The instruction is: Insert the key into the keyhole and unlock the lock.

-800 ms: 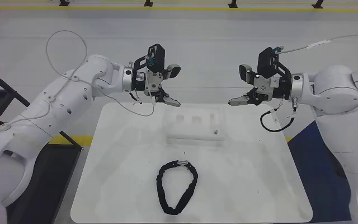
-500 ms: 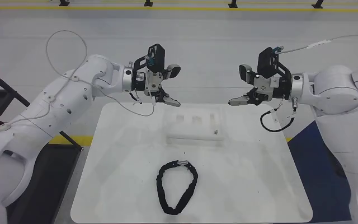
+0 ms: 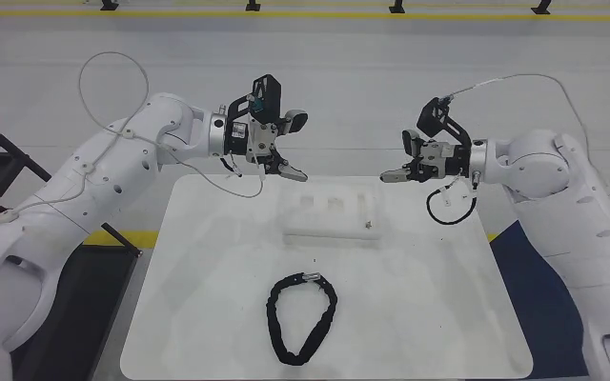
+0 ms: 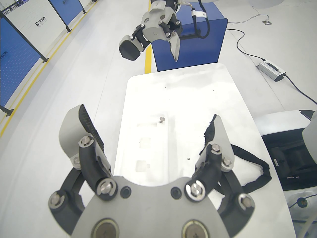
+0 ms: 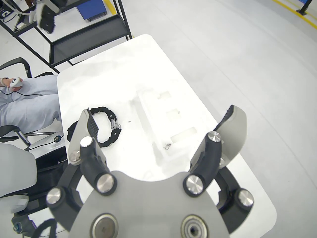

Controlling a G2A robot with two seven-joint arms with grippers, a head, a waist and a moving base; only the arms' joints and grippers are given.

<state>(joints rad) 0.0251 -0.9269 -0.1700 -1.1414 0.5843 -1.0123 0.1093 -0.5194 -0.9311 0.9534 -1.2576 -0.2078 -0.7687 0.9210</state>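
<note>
While both pincers hang released, key and lock lie untouched

Since neither pincer carries anything, the task is judged to be at its opening step. Left pincer (image 3: pixel 296 149): fingers spread wide, nothing between them, held clear of the surface (image 3: pixel 191 314) near its far edge, to one side of the white holder (image 3: pixel 334 217). Right pincer (image 3: pixel 398 160): likewise released and bare, at the opposite side of the holder, well apart from the left. The right is moving inward and down, while the left is judged to be kept still so that the work area lies open to view.

Key (image 3: pixel 366 225): a small metal item resting on the holder's near corner on the right-arm side, just beside a recess (image 5: pixel 183 134); its orientation is too small to read. Its raised seat is judged to give fingertips room to close on it. The right pincer is the nearer, hence the likelier to fetch it.

Lock (image 3: pixel 301 319): a black sleeved chain in a closed loop, flat on the surface nearer the robot, well apart from the key. Its metal barrel (image 3: pixel 310 277) faces the holder; the keyhole cannot be made out. The left pincer is judged free to steady it
</note>
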